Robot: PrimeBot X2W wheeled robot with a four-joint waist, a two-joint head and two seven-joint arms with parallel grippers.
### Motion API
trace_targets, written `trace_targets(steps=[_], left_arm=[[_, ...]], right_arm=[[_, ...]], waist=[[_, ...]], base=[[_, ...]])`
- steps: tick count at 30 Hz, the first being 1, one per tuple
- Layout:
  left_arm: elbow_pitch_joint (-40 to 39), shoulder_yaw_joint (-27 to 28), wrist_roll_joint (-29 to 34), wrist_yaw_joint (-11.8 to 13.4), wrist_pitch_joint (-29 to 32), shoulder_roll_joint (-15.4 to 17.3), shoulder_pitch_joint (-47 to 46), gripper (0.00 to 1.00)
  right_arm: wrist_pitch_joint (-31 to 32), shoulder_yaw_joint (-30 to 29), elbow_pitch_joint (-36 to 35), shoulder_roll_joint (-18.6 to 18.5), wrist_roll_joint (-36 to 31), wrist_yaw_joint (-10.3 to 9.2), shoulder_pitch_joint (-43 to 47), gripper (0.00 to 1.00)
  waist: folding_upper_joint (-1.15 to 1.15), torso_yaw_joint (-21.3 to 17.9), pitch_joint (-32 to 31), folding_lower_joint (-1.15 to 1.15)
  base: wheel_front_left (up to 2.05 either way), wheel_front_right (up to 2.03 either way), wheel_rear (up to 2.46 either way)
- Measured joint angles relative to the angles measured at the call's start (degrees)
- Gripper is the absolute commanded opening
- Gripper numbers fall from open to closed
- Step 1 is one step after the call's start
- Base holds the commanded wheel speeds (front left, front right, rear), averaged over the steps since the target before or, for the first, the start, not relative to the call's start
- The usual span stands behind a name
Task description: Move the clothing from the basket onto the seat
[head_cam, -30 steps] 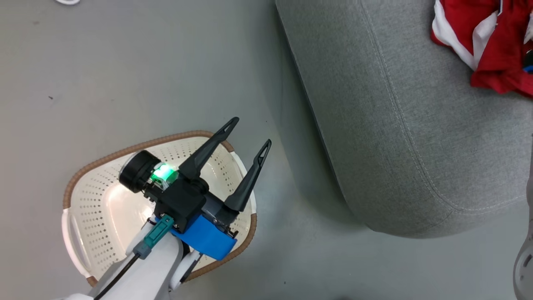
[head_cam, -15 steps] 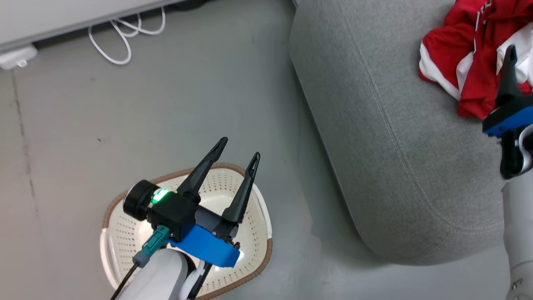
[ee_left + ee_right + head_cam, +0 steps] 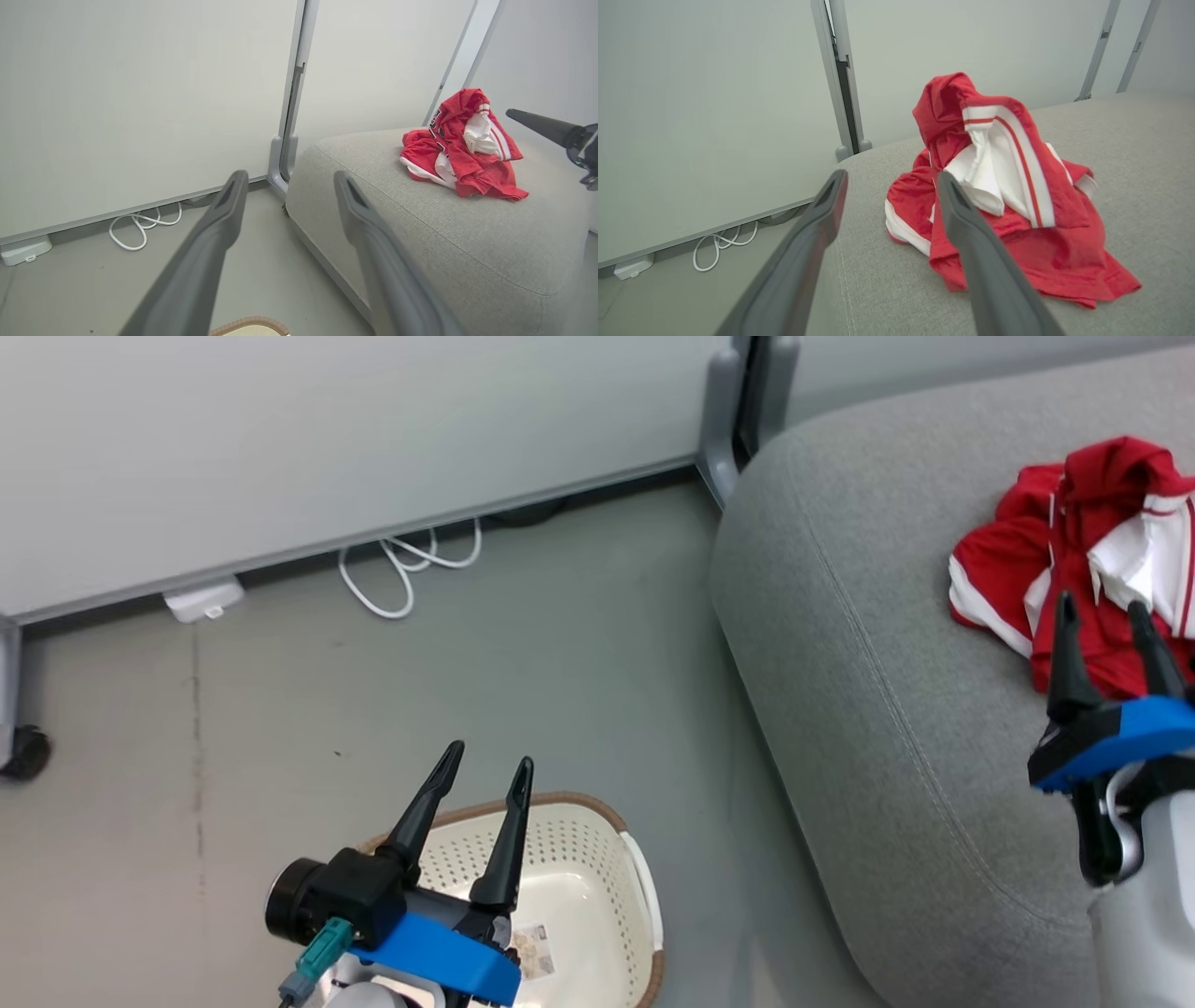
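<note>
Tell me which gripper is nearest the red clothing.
The right gripper: it is open, right at the clothing on the seat. The left gripper hangs open by the basket, down on the floor.

From the head we look down on the basket (image 3: 588, 849) and seat (image 3: 840, 709), while both wrist cameras face low across the seat toward the clothing (image 3: 1017, 186), which all three views share.

Pretty plain room: grey floor (image 3: 467, 663) is seen under a pale partition panel (image 3: 327, 439), white cable (image 3: 401, 569) is looped at the panel's foot, a small white box (image 3: 203, 599) tucked alongside, black caster (image 3: 23, 753) at its corner.
</note>
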Motion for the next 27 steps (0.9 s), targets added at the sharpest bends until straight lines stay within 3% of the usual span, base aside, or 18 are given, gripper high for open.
trace_targets(steps=[15, 27], left_arm=[[3.2, 7.5, 0.2, -0.2, 0.0, -1.6, 5.4, 1.0], [5.9, 12.8, 0.8, -0.2, 0.0, -1.8, 6.6, 1.0]], right_arm=[[5.7, 1.4, -24.1, 5.5, -0.7, 0.0, 22.8, 1.0], [5.3, 6.3, -28.7, 6.0, 1.4, 0.0, 31.2, 1.0]], waist=[[0.0, 8.2, -8.3, 0.0], [0.0, 12.7, -11.3, 0.01]], base=[[0.0, 0.0, 0.0], [0.0, 0.0, 0.0]])
